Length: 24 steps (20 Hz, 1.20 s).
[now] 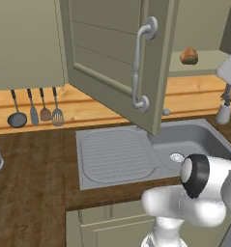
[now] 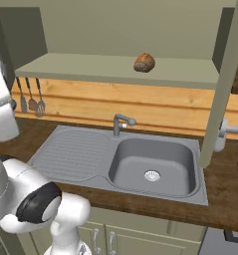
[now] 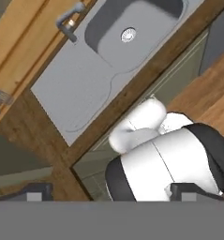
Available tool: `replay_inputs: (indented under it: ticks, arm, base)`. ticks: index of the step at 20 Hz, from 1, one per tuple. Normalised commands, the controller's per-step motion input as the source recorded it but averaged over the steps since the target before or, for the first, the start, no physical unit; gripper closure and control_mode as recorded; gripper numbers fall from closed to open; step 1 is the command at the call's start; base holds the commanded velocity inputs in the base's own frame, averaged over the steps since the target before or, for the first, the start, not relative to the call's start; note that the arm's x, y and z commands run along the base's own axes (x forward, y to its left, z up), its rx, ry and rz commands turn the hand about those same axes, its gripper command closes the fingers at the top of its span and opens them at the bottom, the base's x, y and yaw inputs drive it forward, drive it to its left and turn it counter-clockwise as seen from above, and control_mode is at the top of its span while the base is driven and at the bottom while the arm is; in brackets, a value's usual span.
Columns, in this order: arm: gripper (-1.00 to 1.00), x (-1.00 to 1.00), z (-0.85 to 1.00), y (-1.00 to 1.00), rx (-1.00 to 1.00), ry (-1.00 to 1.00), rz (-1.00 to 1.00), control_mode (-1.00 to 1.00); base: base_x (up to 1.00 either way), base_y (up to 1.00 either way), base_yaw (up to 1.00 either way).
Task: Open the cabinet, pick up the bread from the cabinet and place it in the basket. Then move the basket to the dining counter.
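Orange-brown bread (image 2: 144, 63) sits on the bare shelf (image 2: 80, 66) of the open cabinet, near its front edge and right of mid-span, above the sink (image 2: 153, 167); the cabinet door (image 1: 112, 62) w/ its bar handle (image 1: 138, 67) hangs swung wide. Gripper (image 3: 111, 191) has its jaws spread wide w/ nothing between, and looks down at the sink and countertop, not at the shelf. Next step, as I judge it: turn the hand toward the shelf, come in level over the front edge, straddle the bread fully before pinching, and keep clear of the door edge.
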Motion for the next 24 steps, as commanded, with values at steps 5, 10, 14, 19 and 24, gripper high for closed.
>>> replay_inputs:
  ticks: [5, 10, 14, 19, 24]
  arm:
    - [-1.0, 0.27, -0.43, 0.1, 0.31, 0.39, 0.22, -1.0]
    - [-1.0, 0.27, -0.54, 0.3, 0.22, 0.14, 0.2, -1.0]
    - [-1.0, 0.56, -0.09, 0.16, 0.28, 0.0, 0.14, -1.0]
    - [-1.0, 0.7, 0.0, 0.59, 0.31, 0.06, 0.19, -1.0]
    - [-1.0, 0.55, 0.0, 0.97, 0.26, 0.15, 0.29, -1.0]
  base:
    - [0.0, 0.0, 0.0]
    - [0.0, 0.0, 0.0]
    - [0.0, 0.0, 0.0]
    - [0.0, 0.0, 0.0]
    - [0.0, 0.0, 0.0]
